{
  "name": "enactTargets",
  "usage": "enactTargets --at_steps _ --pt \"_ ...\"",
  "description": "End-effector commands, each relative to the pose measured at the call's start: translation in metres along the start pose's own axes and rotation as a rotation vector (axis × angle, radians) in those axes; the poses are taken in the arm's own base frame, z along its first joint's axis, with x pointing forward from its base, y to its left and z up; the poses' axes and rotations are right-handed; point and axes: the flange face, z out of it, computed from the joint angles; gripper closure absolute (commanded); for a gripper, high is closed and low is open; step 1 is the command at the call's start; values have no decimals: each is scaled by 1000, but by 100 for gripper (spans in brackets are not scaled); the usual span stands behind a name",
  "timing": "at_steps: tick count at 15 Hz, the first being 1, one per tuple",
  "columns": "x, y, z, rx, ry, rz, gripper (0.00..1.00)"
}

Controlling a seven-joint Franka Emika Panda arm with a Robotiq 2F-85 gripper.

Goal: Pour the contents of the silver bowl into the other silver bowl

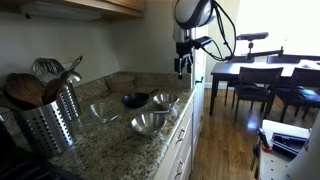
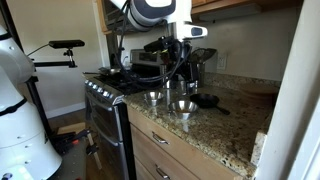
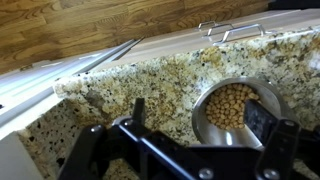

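Gripper up high, empty, no grasp yet; spill risk is all ahead.
L→R in an exterior view: the other silver bowl (image 1: 150,123) near side, the silver bowl (image 1: 163,99) just beyond it, holding tan pellets (image 3: 232,104), gripper (image 1: 182,72) above far right, jaws spread. Risks: rolled rim slips in pinch → early tip; counter (image 1: 115,140) edge close, pellets go overboard.

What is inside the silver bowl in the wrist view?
The silver bowl holds small round tan pellets, like chickpeas. They cover its bottom, so that cannot be seen; a finger of the hand hides part of its rim.
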Motion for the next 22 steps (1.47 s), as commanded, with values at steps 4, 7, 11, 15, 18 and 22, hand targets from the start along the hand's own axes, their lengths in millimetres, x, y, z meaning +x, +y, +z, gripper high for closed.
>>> enactTargets --at_steps 4,7,11,15,18,22 --pt "27 -2 24 -19 34 40 0" --pt "37 -5 37 -14 31 46 0" --pt "48 -7 52 -6 24 56 0" --pt "56 -12 65 5 18 59 0" --pt "60 -17 75 18 10 59 0" --pt "66 -19 88 20 -2 43 0"
